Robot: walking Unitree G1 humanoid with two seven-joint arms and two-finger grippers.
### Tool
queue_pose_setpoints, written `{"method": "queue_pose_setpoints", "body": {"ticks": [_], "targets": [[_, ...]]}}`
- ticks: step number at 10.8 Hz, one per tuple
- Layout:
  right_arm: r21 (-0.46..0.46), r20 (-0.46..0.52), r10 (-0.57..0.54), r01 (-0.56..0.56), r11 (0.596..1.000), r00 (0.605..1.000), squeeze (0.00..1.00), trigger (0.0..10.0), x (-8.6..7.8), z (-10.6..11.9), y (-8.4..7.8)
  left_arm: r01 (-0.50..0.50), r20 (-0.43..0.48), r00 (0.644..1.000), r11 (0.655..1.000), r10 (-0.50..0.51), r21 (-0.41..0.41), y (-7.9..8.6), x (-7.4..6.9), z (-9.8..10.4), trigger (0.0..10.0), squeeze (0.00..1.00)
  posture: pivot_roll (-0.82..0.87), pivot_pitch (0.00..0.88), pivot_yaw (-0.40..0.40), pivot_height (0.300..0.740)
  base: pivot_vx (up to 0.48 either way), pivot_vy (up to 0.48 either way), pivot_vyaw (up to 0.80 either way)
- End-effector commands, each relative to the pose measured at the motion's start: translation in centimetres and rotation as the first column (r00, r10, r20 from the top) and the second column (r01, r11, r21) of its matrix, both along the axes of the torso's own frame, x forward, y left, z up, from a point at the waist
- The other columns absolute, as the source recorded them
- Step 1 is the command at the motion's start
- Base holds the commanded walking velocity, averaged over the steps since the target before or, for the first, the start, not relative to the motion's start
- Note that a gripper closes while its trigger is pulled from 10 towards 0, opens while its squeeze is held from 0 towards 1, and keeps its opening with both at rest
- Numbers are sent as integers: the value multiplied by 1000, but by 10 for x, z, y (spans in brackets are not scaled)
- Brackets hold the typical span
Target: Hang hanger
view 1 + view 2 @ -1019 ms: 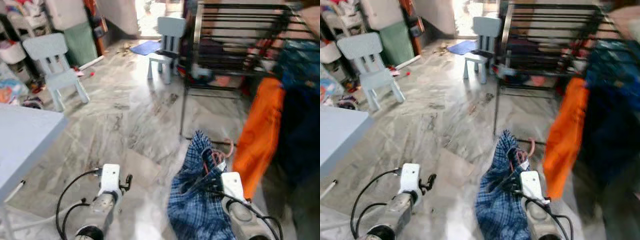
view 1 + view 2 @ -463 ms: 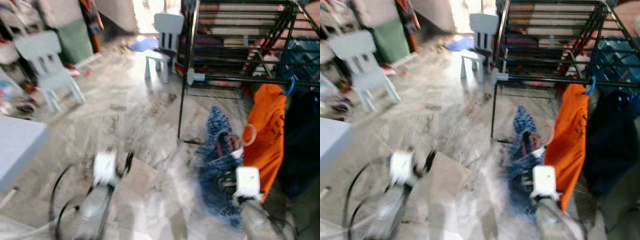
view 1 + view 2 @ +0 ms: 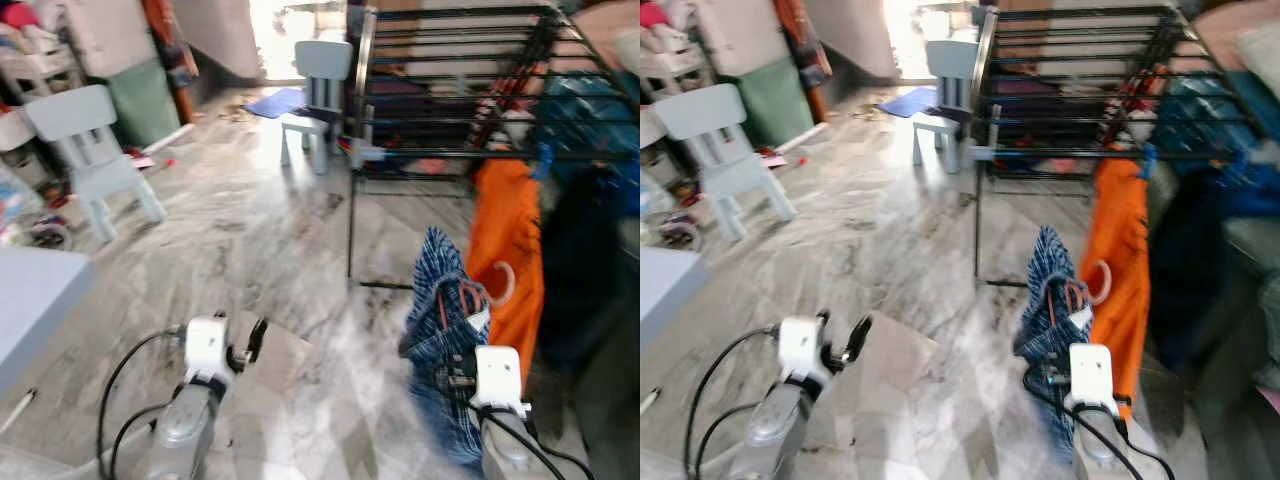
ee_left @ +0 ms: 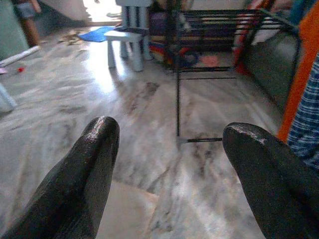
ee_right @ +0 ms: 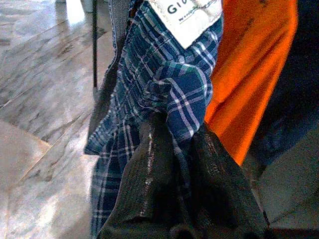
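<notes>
The right end effector (image 5: 174, 149) is clamped on a blue plaid shirt (image 3: 440, 340) on its hanger (image 3: 497, 283), carrying it low and in front, just beside the orange garment (image 3: 505, 250) already hung from the black drying rack (image 3: 450, 155), probably so the hook can reach the rail. The left end effector (image 4: 169, 149) hovers over the marble floor (image 3: 270, 230) with fingers apart (idle, holding nothing).

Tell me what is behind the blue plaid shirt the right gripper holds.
Behind the plaid shirt in the right gripper hangs an orange garment on the black drying rack. Its lower left part is covered.
</notes>
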State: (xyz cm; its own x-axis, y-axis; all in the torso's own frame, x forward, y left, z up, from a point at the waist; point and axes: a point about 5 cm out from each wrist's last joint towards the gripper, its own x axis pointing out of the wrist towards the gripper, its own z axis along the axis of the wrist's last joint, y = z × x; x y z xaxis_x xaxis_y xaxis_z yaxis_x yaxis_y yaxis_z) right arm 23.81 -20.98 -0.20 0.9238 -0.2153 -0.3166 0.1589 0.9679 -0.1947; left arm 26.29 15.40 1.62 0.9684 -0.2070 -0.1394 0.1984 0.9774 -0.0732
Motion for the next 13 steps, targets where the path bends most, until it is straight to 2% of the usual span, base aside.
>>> {"method": "queue_pose_setpoints", "body": {"ticks": [1,6,13], "targets": [[-9,44,4,-4,1000,999,0,10000,9,11,1,-7,-15,1000,1000,7,-8,2,2,-1,10000,0,-119,0,74,740,285,0,0],[-15,26,30,-30,999,999,0,10000,5,9,4,25,-14,1000,999,-26,-23,-9,0,1,10000,0,-127,6,76,740,334,0,0],[-32,45,33,-32,999,998,0,10000,11,15,6,63,-29,998,997,-64,-32,-17,-1,5,10000,0,-127,6,81,740,340,328,0]]}}
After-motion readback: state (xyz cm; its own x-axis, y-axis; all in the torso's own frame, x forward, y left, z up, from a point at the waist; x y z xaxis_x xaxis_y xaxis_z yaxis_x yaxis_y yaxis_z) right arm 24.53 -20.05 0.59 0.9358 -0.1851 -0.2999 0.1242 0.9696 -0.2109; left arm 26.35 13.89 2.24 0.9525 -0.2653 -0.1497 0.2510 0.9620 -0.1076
